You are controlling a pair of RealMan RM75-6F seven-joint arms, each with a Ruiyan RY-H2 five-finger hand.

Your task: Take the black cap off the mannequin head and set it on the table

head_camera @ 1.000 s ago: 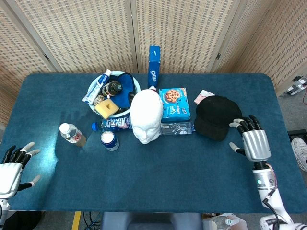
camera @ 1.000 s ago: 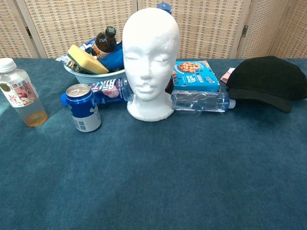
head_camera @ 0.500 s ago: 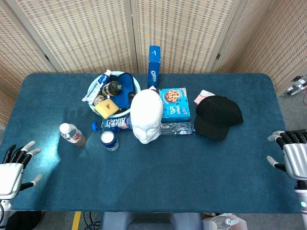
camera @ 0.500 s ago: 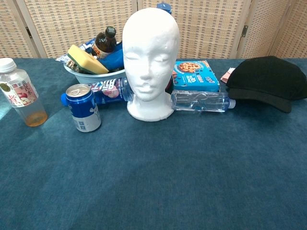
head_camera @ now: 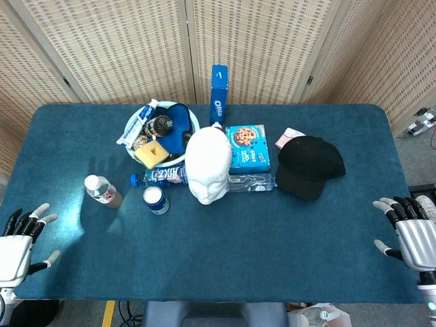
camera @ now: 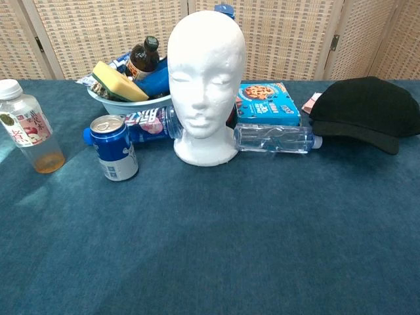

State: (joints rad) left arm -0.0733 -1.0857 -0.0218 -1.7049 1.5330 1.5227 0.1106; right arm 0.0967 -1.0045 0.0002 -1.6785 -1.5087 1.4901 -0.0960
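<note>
- I see the black fabric cap (head_camera: 310, 165) lying on the blue felt-covered table (head_camera: 225, 252), off the bare white foam mannequin head (head_camera: 208, 164) and to that head's right from my head view.
- My right hand (head_camera: 413, 238) hangs at the table's right edge, well apart from the cap, fingers spread and holding nothing.
- My left hand (head_camera: 18, 244) sits at the near-left corner, far from the mannequin head, fingers apart and empty.
- Beside the head's right side lies a clear plastic water bottle (camera: 275, 138), with a blue cookie box (camera: 269, 103) just behind it.
- To the head's left stand a blue drink can (camera: 113, 147) and a juice bottle with amber liquid (camera: 26, 135); a pale bowl (camera: 131, 102) of mixed items sits behind.
- Behind the table, woven beige folding screens (head_camera: 259, 48) close off the room.
</note>
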